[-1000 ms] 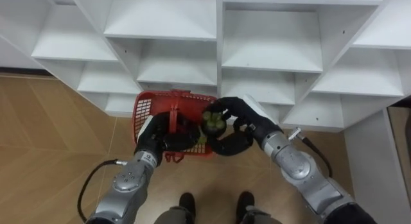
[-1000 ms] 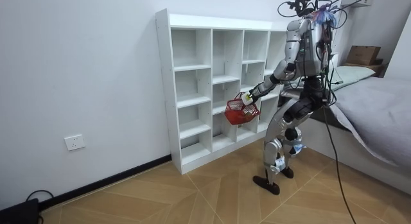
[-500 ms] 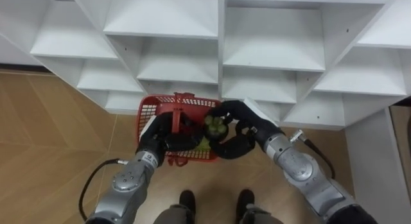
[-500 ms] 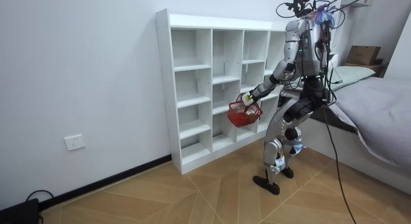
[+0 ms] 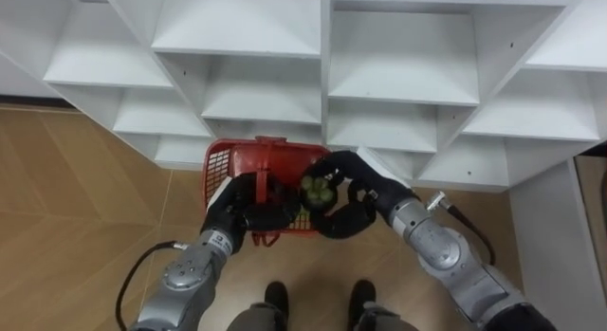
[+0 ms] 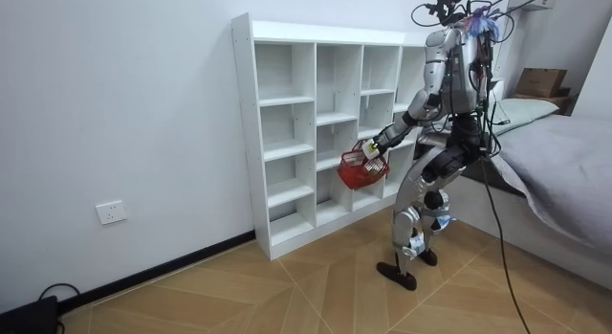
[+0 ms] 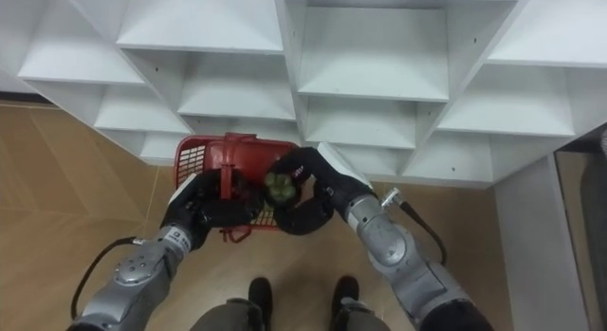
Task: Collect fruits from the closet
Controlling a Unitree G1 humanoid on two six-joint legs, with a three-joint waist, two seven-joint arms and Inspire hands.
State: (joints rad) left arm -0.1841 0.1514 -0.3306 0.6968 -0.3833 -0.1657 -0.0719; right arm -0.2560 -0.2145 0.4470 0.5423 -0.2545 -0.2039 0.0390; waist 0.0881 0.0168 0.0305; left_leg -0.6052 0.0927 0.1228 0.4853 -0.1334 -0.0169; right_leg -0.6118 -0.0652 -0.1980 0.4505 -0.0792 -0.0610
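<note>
I stand facing the white closet (image 5: 322,75), its open shelves bare. My left hand (image 5: 248,208) is curled round the handle of a red plastic basket (image 5: 228,162), held low in front of the lower shelves. My right hand (image 5: 343,193) grips a dark green round fruit (image 5: 316,187) right over the basket's right rim. In the right eye view the same fruit (image 7: 279,186) sits in my right hand (image 7: 305,198), beside my left hand (image 7: 211,206) on the basket (image 7: 194,160). In the room view the basket (image 6: 361,169) hangs at waist height before the closet (image 6: 306,123).
Wooden floor (image 5: 76,208) spreads below and to my left. A white panel (image 5: 550,236) stands at my right. In the room view a bed (image 6: 564,171) lies behind me, with a cardboard box (image 6: 541,81) near the wall.
My right hand has lowered the fruit slightly, closer to the basket's rim. The basket and my left hand have barely shifted.
</note>
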